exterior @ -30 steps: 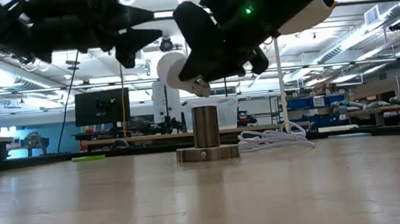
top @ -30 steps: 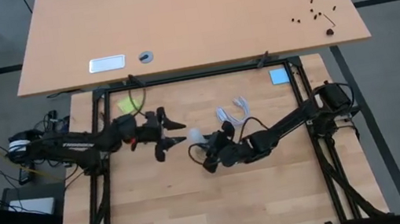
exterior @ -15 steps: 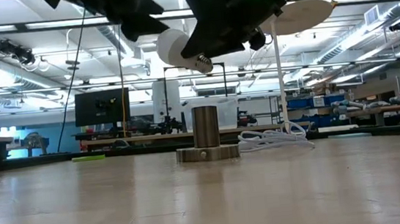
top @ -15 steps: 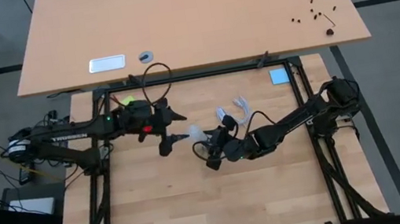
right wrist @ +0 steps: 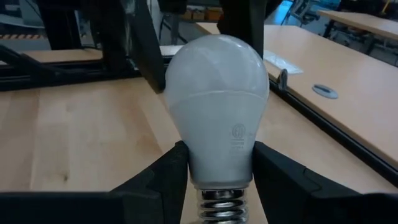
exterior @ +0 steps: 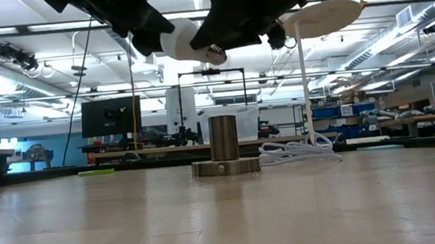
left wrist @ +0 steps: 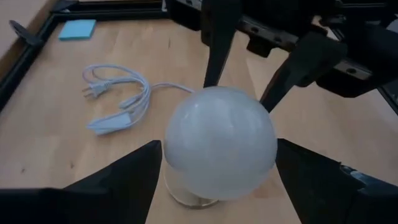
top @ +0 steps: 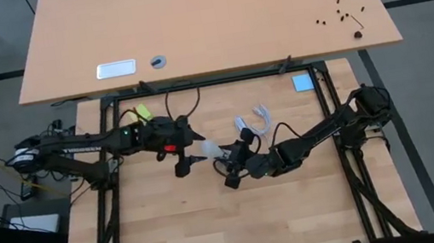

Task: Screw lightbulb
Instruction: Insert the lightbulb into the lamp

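The white lightbulb (top: 211,150) hangs in the air above the grey socket (exterior: 222,148), which stands on the table with its white cord (top: 256,122) behind it. My right gripper (top: 229,163) is shut on the bulb. My left gripper (top: 190,149) is open, with one finger on either side of the bulb's round dome (left wrist: 217,146). In the low view the bulb (exterior: 184,39) lies tilted, dome toward my left gripper (exterior: 140,25). My right gripper pinches the bulb's narrow neck (right wrist: 214,165), just above the metal screw end, between its two fingers (right wrist: 166,183). The bulb is lifted clear of the socket and tilted, with the screw end (exterior: 215,54) lowest and the dome pointing toward the left arm. My left gripper's fingers (left wrist: 134,177) stand close beside the dome; I cannot tell whether they touch it.
A blue pad (top: 303,83) lies at the far right of the table and a yellow-green note (top: 141,113) at the far left. A black frame (top: 211,80) runs round the table. A second, brown table (top: 202,20) stands beyond it.
My left gripper has opened wider, and its open fingers now stand around the dome. My right gripper has raised the bulb higher above the socket, still tilted.
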Tool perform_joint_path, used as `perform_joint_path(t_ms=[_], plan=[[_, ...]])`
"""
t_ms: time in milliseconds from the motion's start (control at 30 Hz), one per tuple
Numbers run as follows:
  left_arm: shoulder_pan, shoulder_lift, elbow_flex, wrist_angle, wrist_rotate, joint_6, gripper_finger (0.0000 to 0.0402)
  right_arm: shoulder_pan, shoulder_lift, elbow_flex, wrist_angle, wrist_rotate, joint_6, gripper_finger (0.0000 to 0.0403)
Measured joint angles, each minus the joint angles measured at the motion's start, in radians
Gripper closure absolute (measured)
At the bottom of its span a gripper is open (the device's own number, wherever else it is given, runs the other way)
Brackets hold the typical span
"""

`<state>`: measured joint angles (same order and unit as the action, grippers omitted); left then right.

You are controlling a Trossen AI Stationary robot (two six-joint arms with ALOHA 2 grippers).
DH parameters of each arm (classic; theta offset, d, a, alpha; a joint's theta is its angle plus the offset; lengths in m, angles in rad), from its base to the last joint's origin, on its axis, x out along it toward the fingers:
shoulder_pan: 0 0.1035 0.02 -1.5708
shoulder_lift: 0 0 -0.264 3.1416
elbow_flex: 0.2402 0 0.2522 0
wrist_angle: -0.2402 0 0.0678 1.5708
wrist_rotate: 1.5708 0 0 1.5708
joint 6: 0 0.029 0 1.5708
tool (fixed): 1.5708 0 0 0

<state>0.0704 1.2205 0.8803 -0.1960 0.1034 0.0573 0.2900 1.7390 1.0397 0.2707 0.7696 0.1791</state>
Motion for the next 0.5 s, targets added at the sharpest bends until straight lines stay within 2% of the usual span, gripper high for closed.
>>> perform_joint_path(t_ms=[167, 500], plan=[[-0.026, 0.0, -0.001, 0.05, 0.006, 0.028, 0.0085, 0.009, 0.0, 0.0, 0.007, -0.005, -0.001, 0.0227], [-0.04, 0.018, 0.0, 0.043, 0.019, 0.025, 0.0085, 0.009, 0.0, 0.0, 0.053, -0.009, -0.03, 0.0227]])
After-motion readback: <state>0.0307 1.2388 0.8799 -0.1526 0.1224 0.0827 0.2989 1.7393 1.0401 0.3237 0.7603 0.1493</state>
